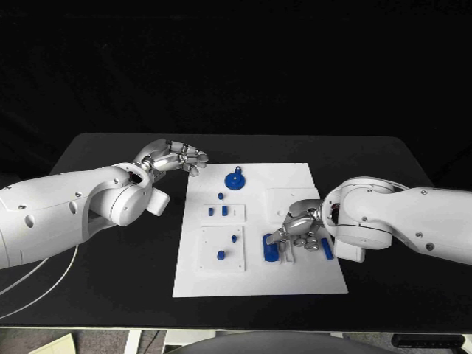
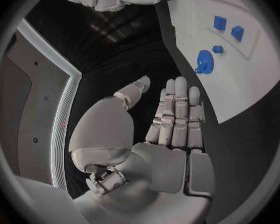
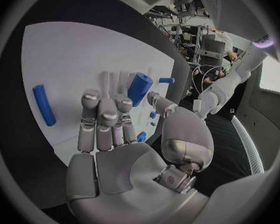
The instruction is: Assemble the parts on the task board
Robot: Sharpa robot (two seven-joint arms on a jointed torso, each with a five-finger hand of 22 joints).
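The right hand [image 1: 303, 225] hovers well above the near right part of the task board [image 1: 300, 280], the white plate in the middle of the black table [image 1: 98, 155]. Its fingers [image 3: 105, 119] are curled and close together, the thumb set off to one side, and they hold nothing. Below and beside this hand lie two blue parts: a thick blue cylinder on the side toward the board's middle and a thin blue bar [image 1: 327, 248] near the board's right edge; the fingers touch neither.

Toward the near left part of the board, two small blue pegs [image 1: 228, 246] sit on a raised white square. Further up, near the board's left edge, two small blue blocks [image 1: 217, 212] stand side by side on another raised panel, with a tiny blue piece [image 1: 220, 196] just beyond them. Near the board's far edge lies a round blue wheel-like part [image 1: 235, 179] with a small stem.

The left hand [image 1: 178, 158] hovers over bare table just off the board's far left corner. Its fingers [image 2: 177, 109] are extended side by side, the thumb apart from them, and it holds nothing. It touches none of the parts.
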